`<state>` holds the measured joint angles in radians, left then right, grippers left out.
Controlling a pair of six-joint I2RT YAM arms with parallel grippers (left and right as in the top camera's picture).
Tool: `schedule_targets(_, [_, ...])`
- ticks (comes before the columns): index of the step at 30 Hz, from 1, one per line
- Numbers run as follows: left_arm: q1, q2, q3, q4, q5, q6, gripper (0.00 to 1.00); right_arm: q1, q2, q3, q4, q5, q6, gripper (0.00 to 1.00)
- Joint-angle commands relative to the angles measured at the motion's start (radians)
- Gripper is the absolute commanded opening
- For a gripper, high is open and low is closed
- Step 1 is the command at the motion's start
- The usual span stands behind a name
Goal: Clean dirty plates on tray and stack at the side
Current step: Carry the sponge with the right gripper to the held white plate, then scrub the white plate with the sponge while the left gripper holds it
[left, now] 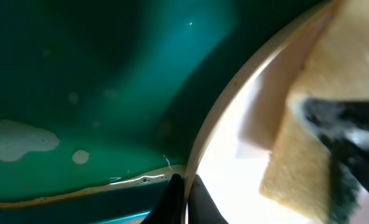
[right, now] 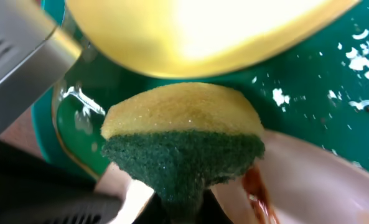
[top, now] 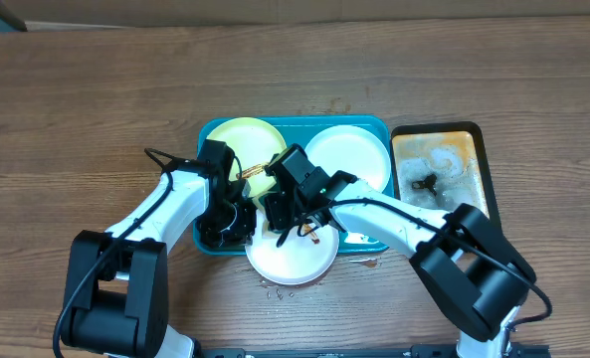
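Observation:
The teal tray (top: 207, 149) holds a pale yellow-green plate (top: 243, 141) at its back left and a white plate (top: 352, 151) at its back right. Another white plate (top: 293, 261) lies across the tray's front rim. My left gripper (left: 185, 198) is shut on this plate's (left: 234, 174) rim. My right gripper (right: 181, 210) is shut on a yellow and green sponge (right: 184, 134), held by its green side, over the same plate (right: 315, 186). A brown smear (right: 257, 186) shows beside the sponge. In the overhead view both grippers, left (top: 237, 224) and right (top: 296, 221), meet over the tray's front.
A smaller black-rimmed orange-brown tray (top: 469, 164) stands right of the teal tray, wet and foamy, with a small dark object (top: 426, 182) in it. White suds fleck the teal tray floor (right: 358, 56). Water drops lie on the wooden table (top: 275, 293) by the front plate.

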<state>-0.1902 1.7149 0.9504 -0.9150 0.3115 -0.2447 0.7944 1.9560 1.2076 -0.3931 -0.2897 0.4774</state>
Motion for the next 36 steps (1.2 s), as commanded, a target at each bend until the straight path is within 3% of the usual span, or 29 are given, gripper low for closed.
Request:
schedule_targets(1, [-0.007, 0.013, -0.016, 0.004, -0.025, -0.007, 0.04, 0.002, 0.005, -0.004, 0.017, -0.004, 0.032, 0.04])
schedule_targets(17, [-0.007, 0.013, -0.016, 0.004, -0.026, -0.026, 0.04, -0.005, 0.067, -0.004, -0.169, 0.040, 0.103, 0.04])
schedule_targets(25, [-0.007, 0.013, -0.016, 0.004, -0.026, -0.026, 0.04, -0.098, 0.067, -0.003, -0.293, 0.106, 0.171, 0.04])
schedule_targets(36, [-0.006, 0.013, -0.016, 0.007, -0.026, -0.026, 0.04, -0.153, 0.061, -0.003, -0.504, 0.087, 0.084, 0.04])
